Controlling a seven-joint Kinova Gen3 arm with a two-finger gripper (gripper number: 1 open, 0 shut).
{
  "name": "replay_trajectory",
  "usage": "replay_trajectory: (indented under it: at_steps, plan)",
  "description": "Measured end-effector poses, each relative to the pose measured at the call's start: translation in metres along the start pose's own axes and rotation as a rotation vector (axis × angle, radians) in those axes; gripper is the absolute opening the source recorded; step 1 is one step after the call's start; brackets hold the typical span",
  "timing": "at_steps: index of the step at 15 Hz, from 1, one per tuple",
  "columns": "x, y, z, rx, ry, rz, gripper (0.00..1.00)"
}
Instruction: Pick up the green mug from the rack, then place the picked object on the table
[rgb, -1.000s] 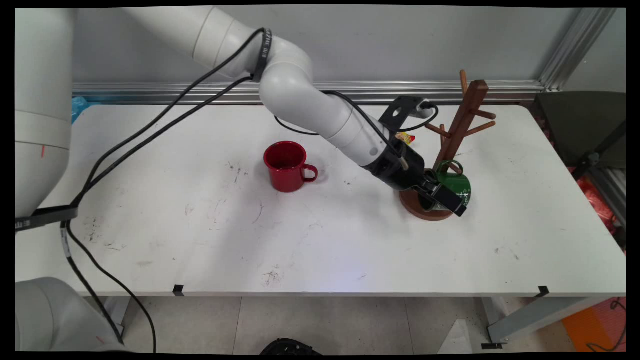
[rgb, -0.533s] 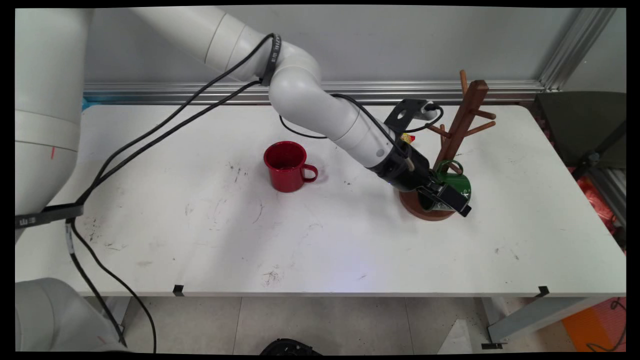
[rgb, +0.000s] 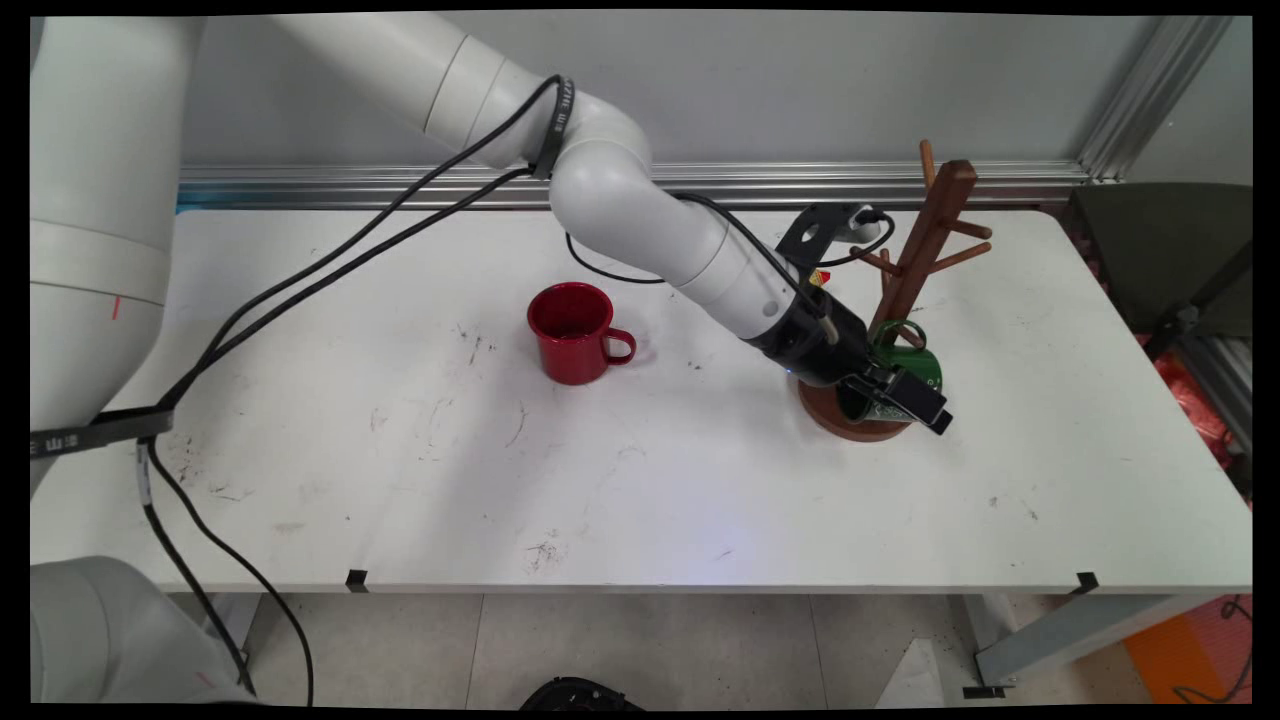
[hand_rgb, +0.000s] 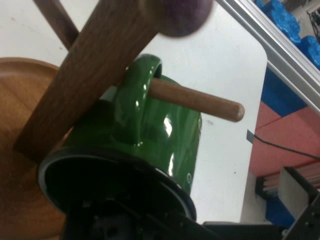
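- Pincer (rgb: 905, 400) grips the rim of the green mug (rgb: 915, 368), one finger inside it and one outside.
- Green mug hangs low on the wooden mug tree (rgb: 925, 250), its handle threaded over a peg (hand_rgb: 195, 101), just above the round base (rgb: 835, 418).
- Risk, as I judge it: a sideways pull could jam the handle against the peg and tip the tree.
- Red mug (rgb: 575, 332) stands well apart on the desk (rgb: 400, 450).

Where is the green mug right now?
The green mug hangs by its handle on a low peg of the wooden mug tree, right of the red mug, at the gripper.
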Motion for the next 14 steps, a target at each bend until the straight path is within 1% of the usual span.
replay_trajectory:
  at_steps: [4,5,14]
  plan:
    - [0.0013,-0.0006,0.0022,-0.001,0.006,-0.006,1.0]
    - [0.0017,-0.0007,0.0026,-0.001,0.008,-0.007,0.0]
    - [0.0004,0.0011,0.0016,-0.002,0.017,-0.006,0.0]
